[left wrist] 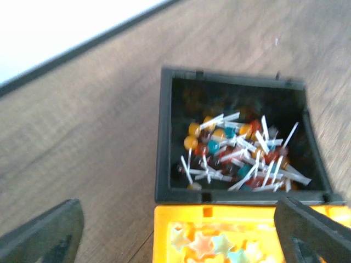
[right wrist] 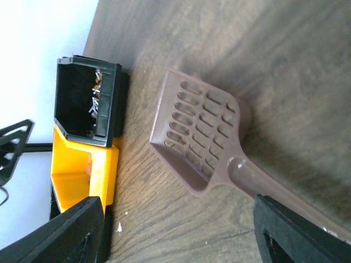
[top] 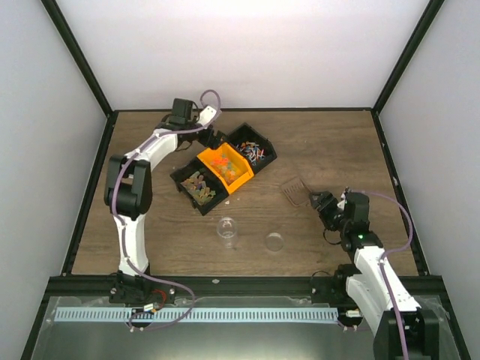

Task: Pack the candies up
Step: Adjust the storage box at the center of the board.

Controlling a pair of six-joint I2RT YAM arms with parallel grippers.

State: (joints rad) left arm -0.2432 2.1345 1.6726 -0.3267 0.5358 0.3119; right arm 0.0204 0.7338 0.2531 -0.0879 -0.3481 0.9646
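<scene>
The candies lie in three bins set in a row. The far black bin holds small red, orange and blue sweets on white sticks. The orange bin holds pale star-shaped sweets. The near black bin holds mixed sweets. My left gripper hovers open and empty over the orange bin's far rim. A small clear cup stands empty, with a clear lid beside it. My right gripper is open and empty at the handle of a brown slotted scoop.
The scoop lies flat on the wood table, right of the bins. A black frame rail borders the table's far edge, with white walls behind. The bins also show in the right wrist view, black and orange.
</scene>
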